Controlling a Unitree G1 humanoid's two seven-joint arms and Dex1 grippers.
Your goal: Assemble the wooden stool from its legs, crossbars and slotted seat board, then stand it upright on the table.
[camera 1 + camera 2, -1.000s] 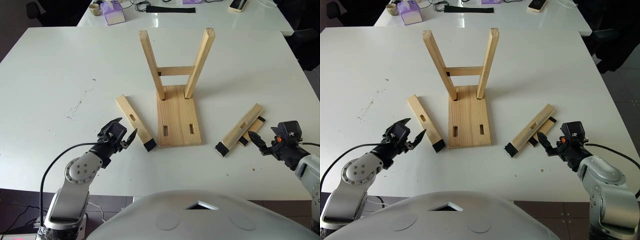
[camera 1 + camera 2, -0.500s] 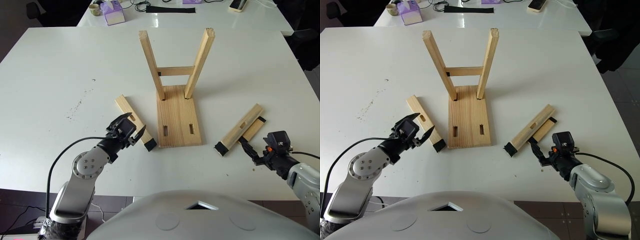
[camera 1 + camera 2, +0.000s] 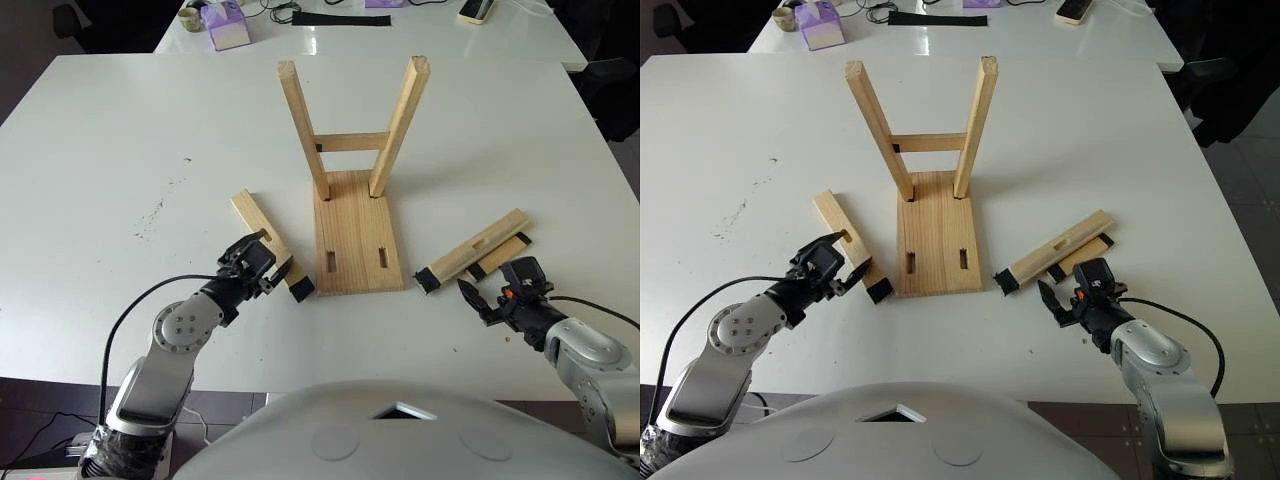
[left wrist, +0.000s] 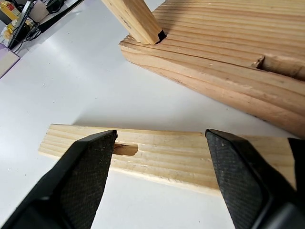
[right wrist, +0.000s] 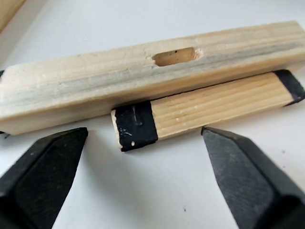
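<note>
Left eye view: the stool looks roughly half built. Two pale wooden legs [image 3: 305, 130] joined by a short wooden crossbar [image 3: 352, 141] stand in the slotted wooden seat board [image 3: 358, 235] lying on the white table [image 3: 120, 150]. Left jaws gape over a loose slotted leg [image 3: 255, 220] beside it; right jaws gape just short of the other leg [image 3: 472, 249] and black-tipped crossbar [image 3: 503, 254].

The silver-grey left arm [image 3: 172, 340] is bent at the elbow and angled forward and inward. Its black two-fingered left gripper [image 4: 160, 140] is held low, fingers spread wide. The matching right arm [image 3: 583, 350] also angles inward, its black right gripper [image 5: 143, 133] low with fingers parted.
</note>
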